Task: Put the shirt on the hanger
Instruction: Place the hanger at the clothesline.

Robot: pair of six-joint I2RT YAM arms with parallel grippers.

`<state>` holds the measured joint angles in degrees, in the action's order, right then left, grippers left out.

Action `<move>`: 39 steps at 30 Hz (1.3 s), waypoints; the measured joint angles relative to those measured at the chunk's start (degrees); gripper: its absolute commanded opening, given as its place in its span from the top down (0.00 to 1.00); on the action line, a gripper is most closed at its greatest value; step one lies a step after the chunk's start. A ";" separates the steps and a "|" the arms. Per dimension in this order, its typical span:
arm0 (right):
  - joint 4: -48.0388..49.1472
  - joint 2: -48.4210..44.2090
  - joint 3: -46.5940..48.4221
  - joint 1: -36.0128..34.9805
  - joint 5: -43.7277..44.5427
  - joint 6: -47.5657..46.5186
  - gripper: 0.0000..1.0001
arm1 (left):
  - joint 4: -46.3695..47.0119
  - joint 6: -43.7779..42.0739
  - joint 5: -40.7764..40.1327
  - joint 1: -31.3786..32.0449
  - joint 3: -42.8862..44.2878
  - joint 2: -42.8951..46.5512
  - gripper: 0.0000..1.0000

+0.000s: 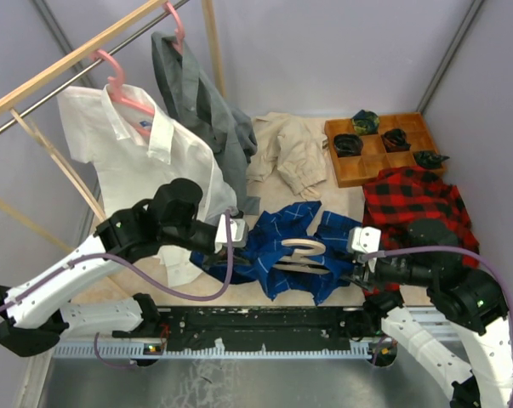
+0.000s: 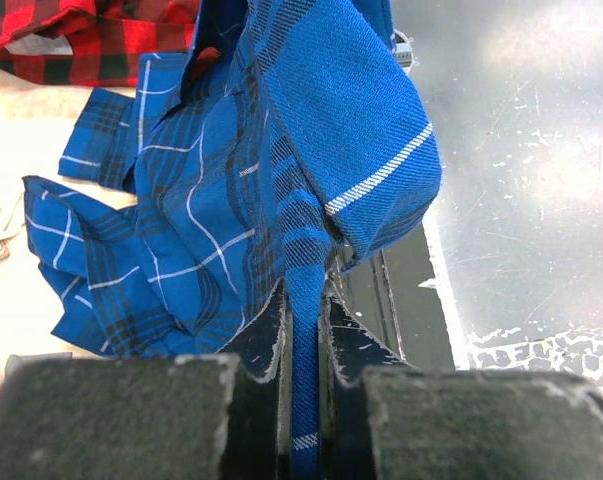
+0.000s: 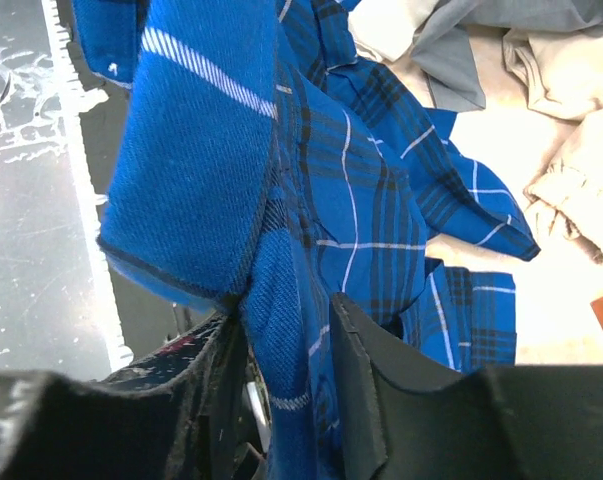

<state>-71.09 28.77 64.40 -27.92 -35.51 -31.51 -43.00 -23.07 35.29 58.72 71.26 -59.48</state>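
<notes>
Overhead view: the shirt [image 1: 283, 255] is held bunched above the worktop [image 1: 345, 200] at its near edge, long axis running left to right between the two hands. The hanger [image 1: 300, 252] rests on the shirt's middle, its arms along the same axis; it appears only in this view.

Wrist views: the left hand [image 2: 306, 340] is clenched on a fold of blue check cloth, and the right hand [image 3: 286, 350] is closing on another. Each fold rises above the fingers.

Surroundings: pale worktop, grey walls, a bare metal plate [image 1: 239, 382] in front. A white shirt [image 1: 128, 144] and a grey garment [image 1: 196, 102] hang from a wooden rail [image 1: 77, 55]. A beige garment [image 1: 290, 149], a wooden tray [image 1: 364, 174] and a red-and-black plaid shirt [image 1: 413, 200] lie behind.
</notes>
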 measured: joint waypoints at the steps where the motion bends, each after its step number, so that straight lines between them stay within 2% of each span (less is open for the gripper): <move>1: 0.07 0.00 -0.02 0.00 0.00 0.00 0.69 | 0.00 0.00 0.11 0.00 0.31 0.02 1.00; 7: 1.25 0.00 -0.02 0.00 -0.59 0.11 0.98 | -0.04 -0.13 0.24 0.00 1.62 0.46 0.99; 14: 2.49 -0.31 0.13 -0.02 -1.95 1.22 1.00 | 2.71 1.55 -2.58 -0.33 1.16 2.27 0.52; 16: 3.26 -0.72 0.15 -0.02 -1.86 1.99 1.00 | 5.09 2.91 -4.28 -0.33 0.79 3.58 0.43; 20: 5.29 -2.32 0.26 -0.02 -1.05 4.52 1.00 | 9.31 6.23 -8.15 -0.33 0.31 5.62 0.31; 22: 5.42 -2.27 0.50 -0.02 -0.63 5.46 1.00 | 10.88 7.41 -9.68 -0.33 0.04 6.08 0.17; 30: 5.68 0.46 1.75 -0.02 3.87 9.18 1.00 | 15.63 12.22 -18.91 -0.33 -1.09 7.54 0.05; 39: 6.80 4.39 5.75 -0.02 14.60 14.67 1.00 | 18.95 17.07 -36.65 -0.33 -3.28 14.12 0.05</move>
<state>-64.29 33.17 70.15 -27.94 -20.91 -16.84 -24.05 -6.00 -1.37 58.39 67.99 -45.36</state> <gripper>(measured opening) 0.086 0.954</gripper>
